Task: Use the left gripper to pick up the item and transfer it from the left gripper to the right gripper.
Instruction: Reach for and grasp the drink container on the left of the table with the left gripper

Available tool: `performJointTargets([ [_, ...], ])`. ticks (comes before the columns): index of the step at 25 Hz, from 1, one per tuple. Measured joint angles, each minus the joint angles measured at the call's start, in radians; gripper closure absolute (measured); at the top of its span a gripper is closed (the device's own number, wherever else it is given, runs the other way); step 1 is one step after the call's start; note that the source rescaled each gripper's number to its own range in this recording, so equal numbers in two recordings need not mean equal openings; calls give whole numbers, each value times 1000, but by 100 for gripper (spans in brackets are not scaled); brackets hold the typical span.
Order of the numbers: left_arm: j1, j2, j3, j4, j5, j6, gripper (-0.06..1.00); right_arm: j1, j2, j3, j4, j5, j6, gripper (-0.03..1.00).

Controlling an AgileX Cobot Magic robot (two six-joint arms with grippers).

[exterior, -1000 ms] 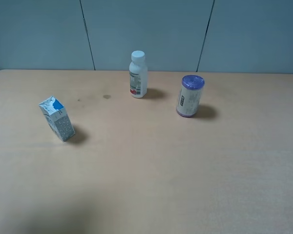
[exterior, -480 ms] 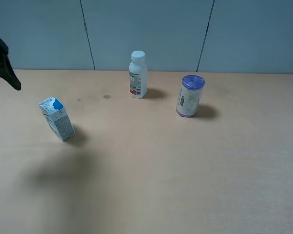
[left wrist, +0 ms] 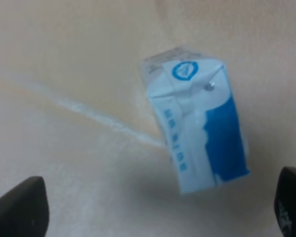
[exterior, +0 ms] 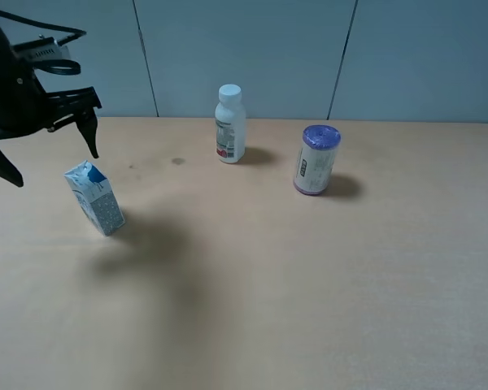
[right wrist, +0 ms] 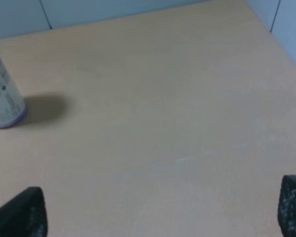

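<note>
Swung in since the earlier frame, the left gripper hangs above the carton, spread wide to straddle it. The carton stands untouched at the table's left; the right gripper waits empty, also spread.

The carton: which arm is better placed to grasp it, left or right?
Left. The left gripper hangs open just above the carton. The right gripper is outside the high view; its camera shows the can, no carton.
</note>
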Motion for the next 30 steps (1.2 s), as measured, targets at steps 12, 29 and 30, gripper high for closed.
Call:
performJointTargets([
  [12,-17,149,-1,7,-111,-137,11,0,0,0,1,0,0,-3],
  [29,-17,222,-2,-88,-228,-163,42,0,0,0,2,0,2,-3],
  [30,-17,222,-2,-93,-229,-164,49,0,0,0,2,0,2,-3],
])
